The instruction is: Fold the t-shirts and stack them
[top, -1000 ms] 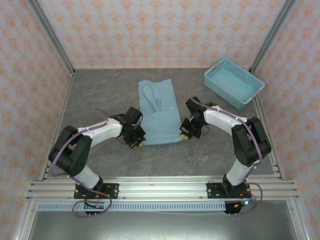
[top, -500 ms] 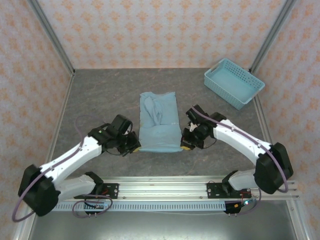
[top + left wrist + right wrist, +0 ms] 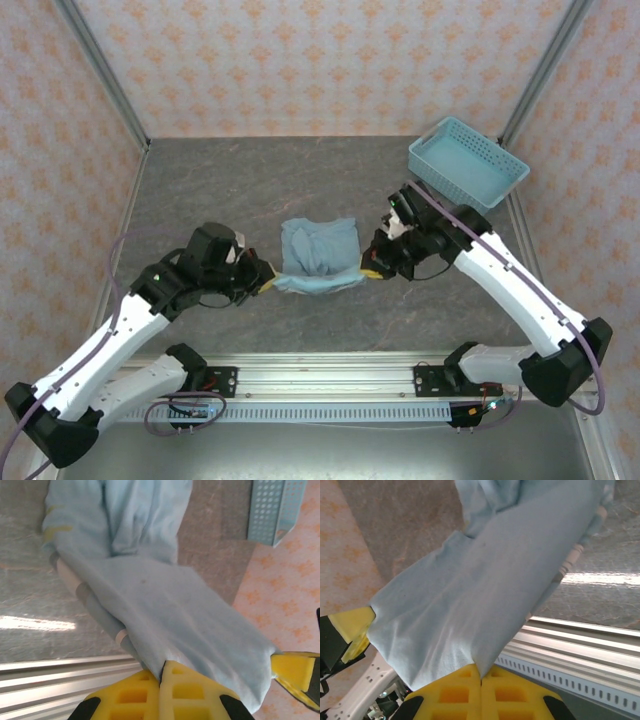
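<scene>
T-shirt (image 3: 318, 255), light blue, hangs taut between left gripper (image 3: 268, 284) and right gripper (image 3: 372, 270) — each clenched on a near corner, raising that edge, we judge, to fold it over the half resting beyond them. Grey stone-look table (image 3: 200, 190); peach-patterned walls (image 3: 300, 60); perforated basket (image 3: 445, 185) beyond the right gripper.

Light blue t-shirt (image 3: 318, 252); light blue perforated basket (image 3: 468, 168) upper right; mottled grey tabletop (image 3: 200, 190); pale walls (image 3: 300, 60) with orange floral motifs.
</scene>
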Tool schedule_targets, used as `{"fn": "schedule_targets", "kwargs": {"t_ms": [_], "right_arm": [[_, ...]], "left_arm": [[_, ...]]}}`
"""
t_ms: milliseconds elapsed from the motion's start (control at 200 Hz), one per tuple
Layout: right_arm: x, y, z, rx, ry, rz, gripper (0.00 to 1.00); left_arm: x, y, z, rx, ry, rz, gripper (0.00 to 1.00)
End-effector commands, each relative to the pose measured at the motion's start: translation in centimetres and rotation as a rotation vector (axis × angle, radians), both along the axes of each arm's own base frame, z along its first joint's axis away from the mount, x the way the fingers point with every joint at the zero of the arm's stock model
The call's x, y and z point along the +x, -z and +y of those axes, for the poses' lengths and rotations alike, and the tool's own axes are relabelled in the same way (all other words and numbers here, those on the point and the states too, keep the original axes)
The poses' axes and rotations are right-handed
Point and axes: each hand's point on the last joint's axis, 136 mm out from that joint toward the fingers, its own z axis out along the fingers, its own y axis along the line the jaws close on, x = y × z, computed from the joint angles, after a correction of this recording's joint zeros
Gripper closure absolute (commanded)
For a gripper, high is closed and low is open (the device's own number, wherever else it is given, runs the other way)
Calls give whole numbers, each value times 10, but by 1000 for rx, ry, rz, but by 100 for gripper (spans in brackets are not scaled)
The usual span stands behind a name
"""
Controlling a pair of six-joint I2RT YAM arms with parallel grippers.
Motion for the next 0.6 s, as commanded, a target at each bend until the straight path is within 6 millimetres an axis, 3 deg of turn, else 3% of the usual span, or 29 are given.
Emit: {"fn": "schedule_targets", "kwargs": {"t_ms": [0, 210, 355, 465, 595], "right_arm": [[4, 0, -1, -43, 66, 98, 100], [61, 17, -7, -111, 202, 82, 100], [110, 35, -10, -108, 272, 100, 100], [152, 48, -10, -108, 293, 101, 100], [201, 80, -15, -151, 311, 126, 100]], "left_arm": [[24, -14, 4, 27, -78, -27, 100], [63, 2, 12, 81, -156, 53, 100], [97, 26, 26, 130, -214, 155, 100], [137, 38, 29, 157, -224, 167, 100], [191, 61, 29, 207, -206, 200, 100]]}}
